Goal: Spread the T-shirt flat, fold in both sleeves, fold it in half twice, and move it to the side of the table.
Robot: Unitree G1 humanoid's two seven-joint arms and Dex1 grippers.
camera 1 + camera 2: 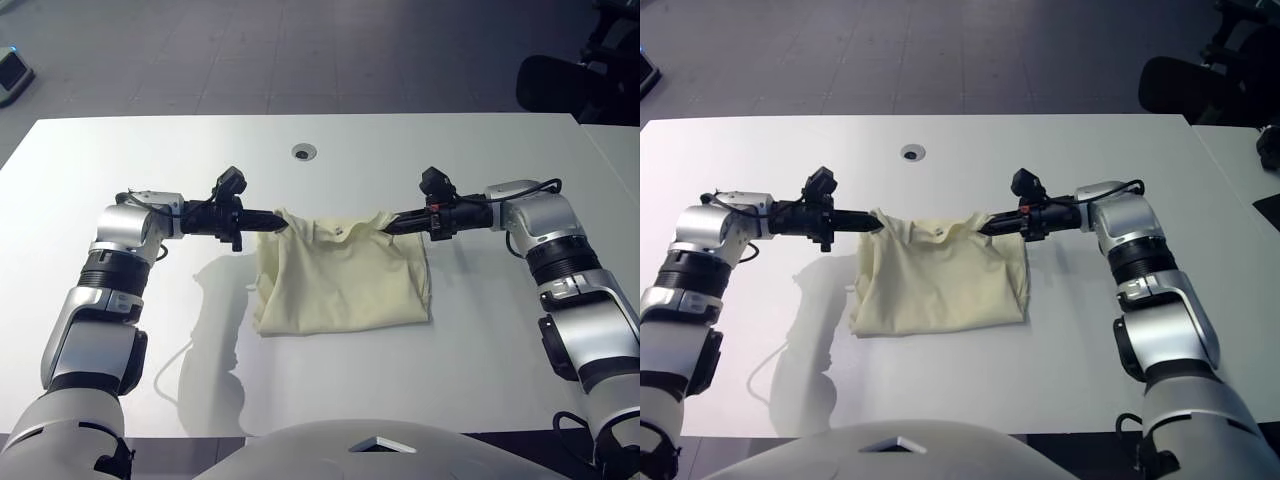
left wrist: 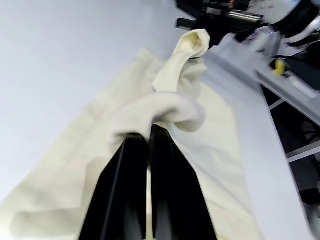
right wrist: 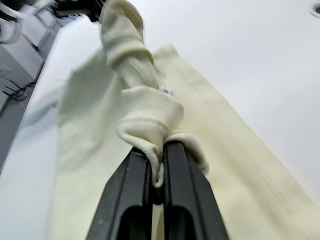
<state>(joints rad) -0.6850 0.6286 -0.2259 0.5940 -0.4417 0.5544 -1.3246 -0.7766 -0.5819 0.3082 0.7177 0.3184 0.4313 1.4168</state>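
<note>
A cream T-shirt [image 1: 340, 285] sits in the middle of the frame in the eye views, on a white bench [image 1: 480, 340]. Its top edge is raised and sagging between the two arms, while its lower part lies smooth and partly doubled over on the bench, the bottom edge nearest the lower frame. A small label [image 1: 340, 232] shows at the neck, in the centre of the sagging edge.

The left fingers [image 1: 270, 224] come in from the left of the frame, level with the shirt's top left corner, and are clenched on a roll of cloth there. In the left wrist view the two black fingers [image 2: 125, 190] press together with a thick fold of fabric bulging at their tips.

The right fingers [image 1: 398, 224] come in from the right at the same height and pinch the top right corner. In the right wrist view the fingers [image 3: 125, 195] grip a wad of ribbed cloth between them.

A round hole [image 1: 303, 152] lies in the bench above the shirt, towards the upper middle. The thin shadow of a cable curves over the bench at lower left. A dark chair [image 1: 560, 85] stands off the bench at upper right.
</note>
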